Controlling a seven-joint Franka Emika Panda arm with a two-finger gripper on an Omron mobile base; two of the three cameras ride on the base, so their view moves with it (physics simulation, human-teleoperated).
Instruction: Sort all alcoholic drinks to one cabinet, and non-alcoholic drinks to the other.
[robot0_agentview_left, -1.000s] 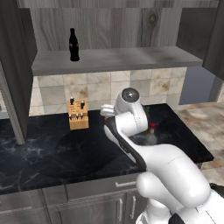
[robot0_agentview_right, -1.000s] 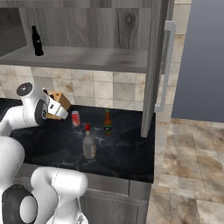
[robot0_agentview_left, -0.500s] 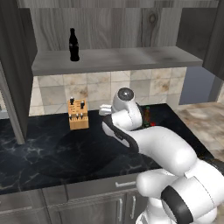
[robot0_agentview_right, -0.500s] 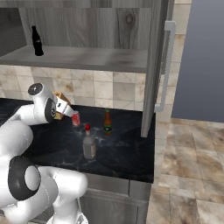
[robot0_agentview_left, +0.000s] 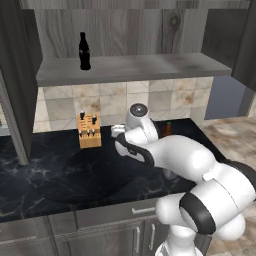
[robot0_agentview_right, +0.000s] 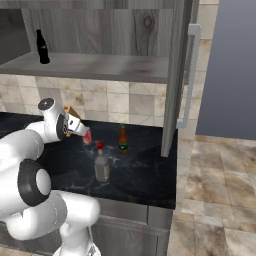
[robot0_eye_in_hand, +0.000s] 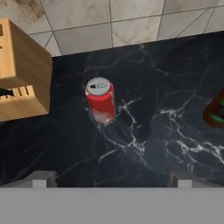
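Standing unlabelled, red soda can (robot0_eye_in_hand: 100, 100) under open pincer (robot0_eye_in_hand: 109, 180)

A glossy black marble worktop (robot0_eye_in_hand: 166, 131), veined in white, is carrying a red soda can (robot0_eye_in_hand: 101, 100) with a silver metallic top beside a matt, pale wooden knife block (robot0_eye_in_hand: 22, 74). Grey, grained wood is forming the cabinet shelf (robot0_agentview_left: 135, 67), where a shiny black cola bottle (robot0_agentview_left: 84, 51) is standing. Smooth beige stone tiles (robot0_agentview_left: 150, 97) are lining the wall.

You're driving a glossy white arm (robot0_agentview_left: 175, 155) built of fat rounded links. Dark grey-black rings mark its joints, and a round dark grey cap with a small light dot tops the wrist.
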